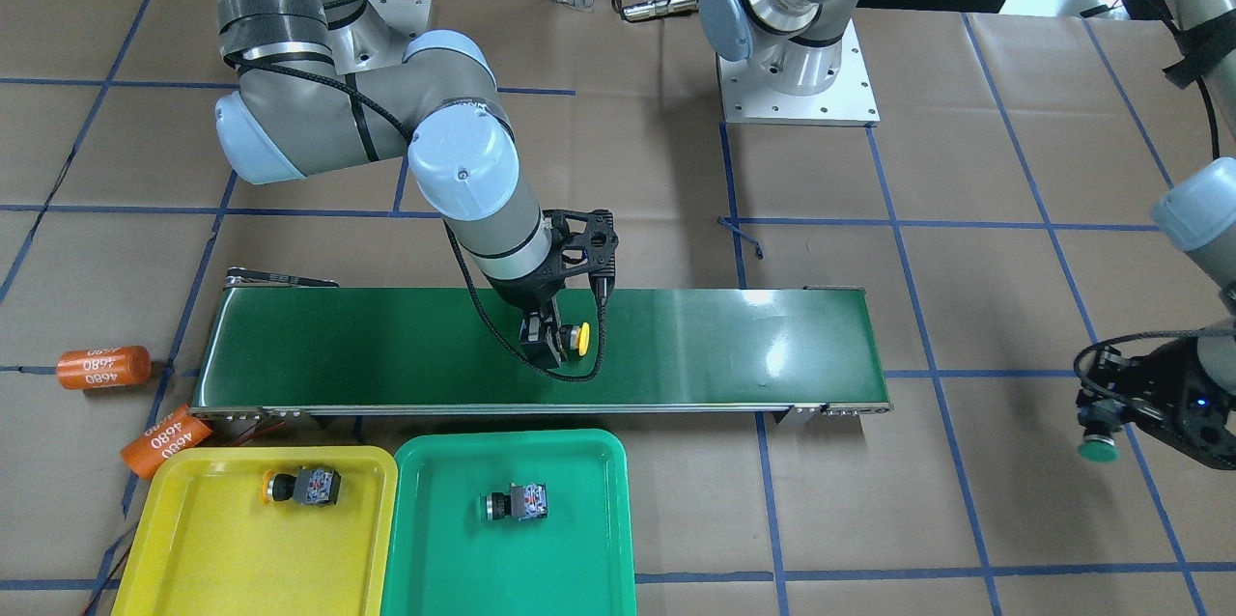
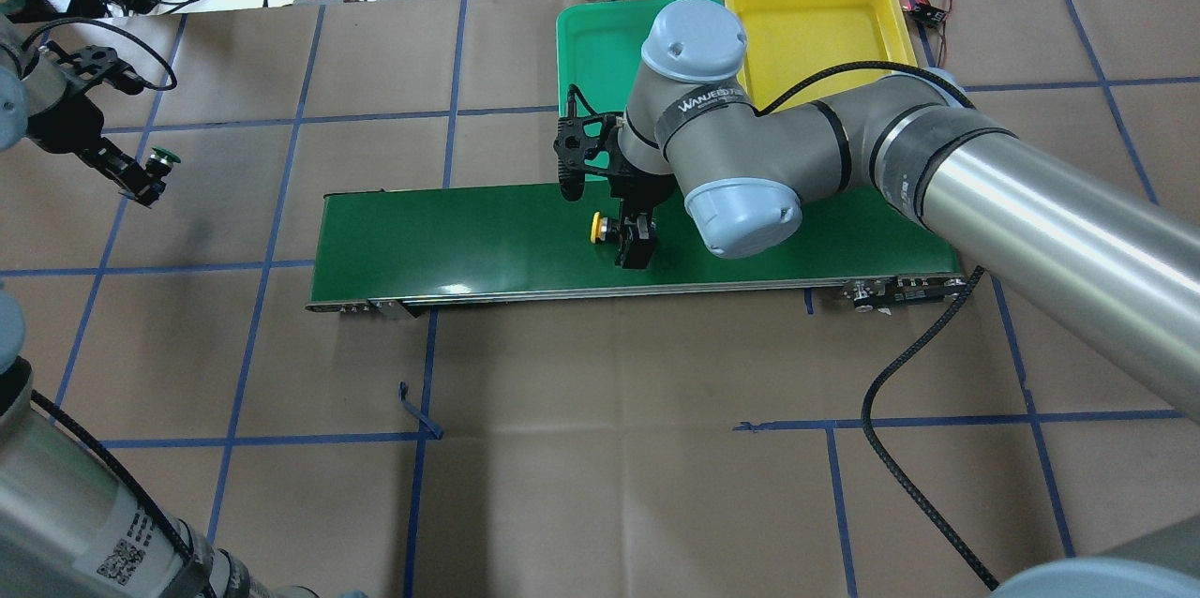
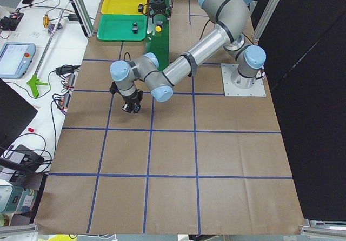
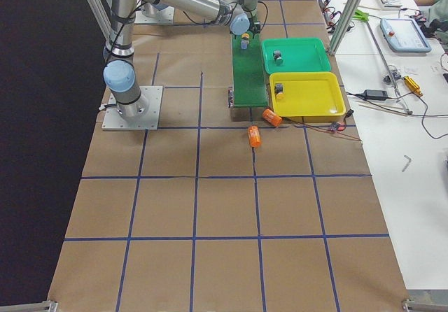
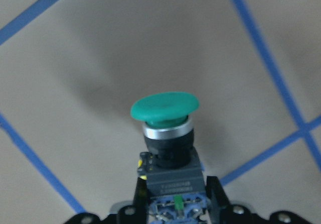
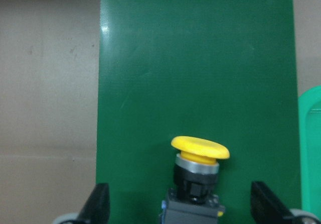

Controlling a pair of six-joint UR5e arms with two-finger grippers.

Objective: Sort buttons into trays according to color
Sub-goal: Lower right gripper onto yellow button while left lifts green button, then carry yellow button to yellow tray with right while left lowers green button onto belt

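On the dark-green belt a yellow button (image 1: 577,338) (image 6: 199,156) lies on its side. My right gripper (image 1: 548,344) (image 2: 631,240) is open, its fingers (image 6: 98,206) set wide on either side of the button's body and not touching it. My left gripper (image 1: 1103,428) (image 2: 141,178) hangs over the bare paper far off to that arm's side, shut on a green button (image 5: 165,108) (image 2: 165,154). The yellow tray (image 1: 174,539) holds one yellow button (image 1: 301,486). Beside it, the green tray (image 1: 579,568) holds one green button (image 1: 517,503).
The conveyor belt (image 1: 734,336) runs across the table's middle, with both trays just beyond its far edge from the robot. Two orange "4680" cylinders (image 1: 103,367) (image 1: 164,440) lie near the yellow tray's corner. Brown paper with blue tape lines covers the table.
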